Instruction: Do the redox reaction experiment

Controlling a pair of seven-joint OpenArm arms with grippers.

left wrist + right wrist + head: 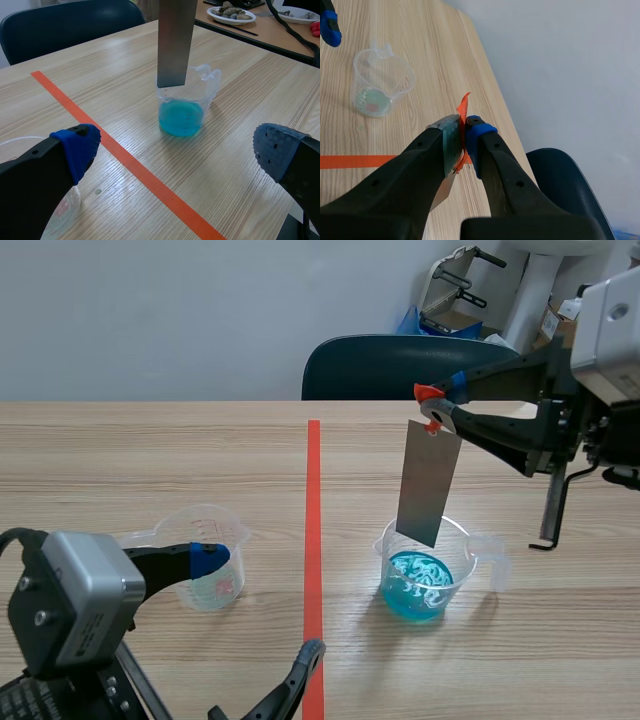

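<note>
Table [150, 460] holds clear beaker [215, 592] (and blue-filled beaker [420, 585]).

Metal strip [176, 42] top cut off; clear beaker [64, 212] mostly hidden, cut off.

The metal strip [428, 485] is grey, its tag [430, 393] orange, the liquid [418, 585] blue.

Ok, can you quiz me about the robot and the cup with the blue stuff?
1. True or false: the fingers of the right gripper are shut on the metal strip.
2. What colour is the liquid in the beaker below the strip? A red, B blue, C yellow.
3. Fill in: the left gripper, near the second beaker, has its fingers ____.
Key: 1 true; 2 B; 3 open.
</note>
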